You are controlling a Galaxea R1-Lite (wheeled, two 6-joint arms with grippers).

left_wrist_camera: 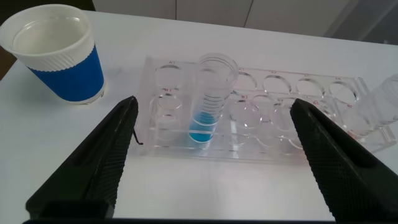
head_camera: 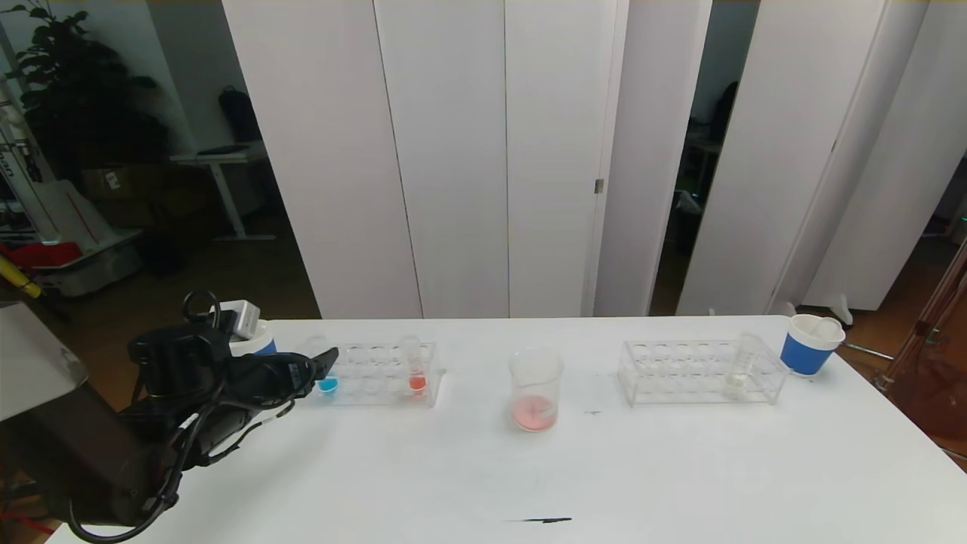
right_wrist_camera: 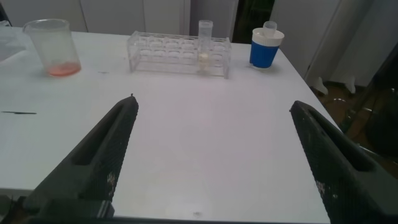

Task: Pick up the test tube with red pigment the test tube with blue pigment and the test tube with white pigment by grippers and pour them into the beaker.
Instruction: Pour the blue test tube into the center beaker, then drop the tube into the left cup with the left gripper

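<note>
The test tube with blue pigment (head_camera: 327, 382) stands in the left clear rack (head_camera: 381, 374), and the test tube with red pigment (head_camera: 415, 376) stands in the same rack further right. My left gripper (head_camera: 321, 369) is open just in front of the blue tube. In the left wrist view the blue tube (left_wrist_camera: 208, 102) stands a little beyond the two fingers, untouched. The beaker (head_camera: 536, 389) is at the table's middle with a little pink-red pigment at its bottom. The test tube with white pigment (head_camera: 738, 374) stands in the right rack (head_camera: 699, 370). My right gripper (right_wrist_camera: 214, 102) hangs open over bare table, holding nothing.
A blue-banded paper cup (head_camera: 255, 341) stands behind the left gripper, close to the left rack. Another cup (head_camera: 808, 344) stands at the far right, beyond the right rack. White partition panels (head_camera: 468, 151) rise behind the table (head_camera: 483, 468).
</note>
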